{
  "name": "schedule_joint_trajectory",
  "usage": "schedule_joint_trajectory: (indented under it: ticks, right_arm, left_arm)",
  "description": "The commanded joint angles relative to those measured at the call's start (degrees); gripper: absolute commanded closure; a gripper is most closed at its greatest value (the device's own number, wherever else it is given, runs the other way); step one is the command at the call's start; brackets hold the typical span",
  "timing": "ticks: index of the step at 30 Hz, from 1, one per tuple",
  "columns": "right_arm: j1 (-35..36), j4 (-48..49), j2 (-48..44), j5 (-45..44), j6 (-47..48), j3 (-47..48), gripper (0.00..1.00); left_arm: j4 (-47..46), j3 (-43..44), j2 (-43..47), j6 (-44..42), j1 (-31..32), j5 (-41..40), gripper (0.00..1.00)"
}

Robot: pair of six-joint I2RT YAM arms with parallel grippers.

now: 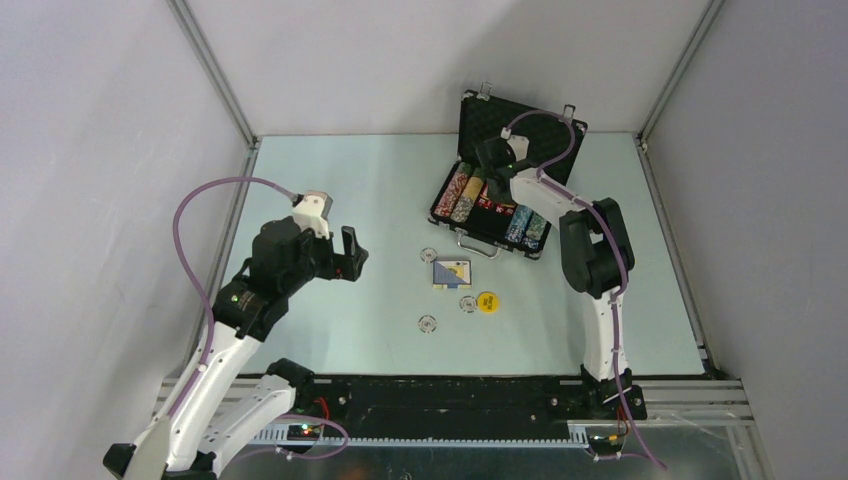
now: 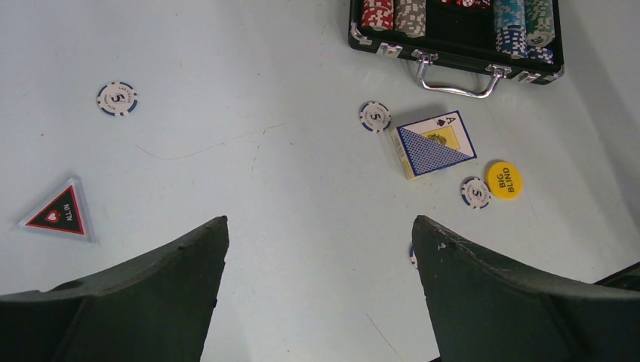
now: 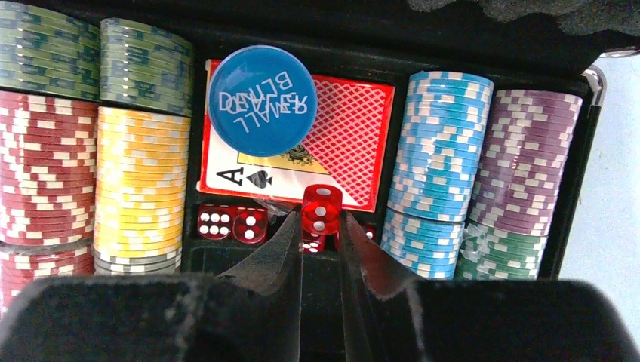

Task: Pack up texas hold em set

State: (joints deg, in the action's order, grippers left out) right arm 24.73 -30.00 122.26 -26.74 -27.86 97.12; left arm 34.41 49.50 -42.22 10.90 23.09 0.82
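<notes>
The black briefcase lies open at the back of the table, with rows of poker chips in it. Inside, a blue disc rests on a red card deck above four red dice. My right gripper is shut on another red die, just over the dice slot. My left gripper hangs open over bare table. Ahead of it lie a blue card deck, a yellow disc, loose chips and a dark triangular piece.
The briefcase's silver handle faces the loose items. One chip lies apart at the far left. A chip sits nearest the arm bases. Grey walls close in the table on three sides.
</notes>
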Motion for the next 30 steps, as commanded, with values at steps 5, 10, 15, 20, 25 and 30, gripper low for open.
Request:
schedule_joint_trajectory:
  ticks: [5,10,15,20,25,30]
  right_arm:
    - [0.04,-2.67,-1.38,-3.44,0.71,0.30,0.88]
    - [0.17,-2.90,-1.71,-3.08,1.19,-0.49,0.88]
    - [0.52,-3.13,-0.96,-1.41,1.94,-0.02,0.88]
    - [0.80,-3.79,0.40,0.08,2.48,1.54,0.88]
    - [1.33,-4.00,0.94,1.34,2.97,2.35,0.88]
    - [1.58,-4.12,1.47,2.68,3.15,2.83,0.88]
  left_arm:
    - [-1.79,-0.10,0.51,-1.31,-0.43,1.00,0.04]
    - [-1.77,-0.01,0.55,-1.32,-0.49,1.04,0.04]
    - [-1.83,-0.01,0.56,-1.32,-0.45,1.00,0.04]
    - [-1.78,-0.01,0.56,-1.32,-0.44,0.89,0.04]
    - [-1.76,-0.04,0.54,-1.32,-0.43,0.84,0.04]
    - [-1.83,-0.09,0.56,-1.32,-0.42,0.98,0.04]
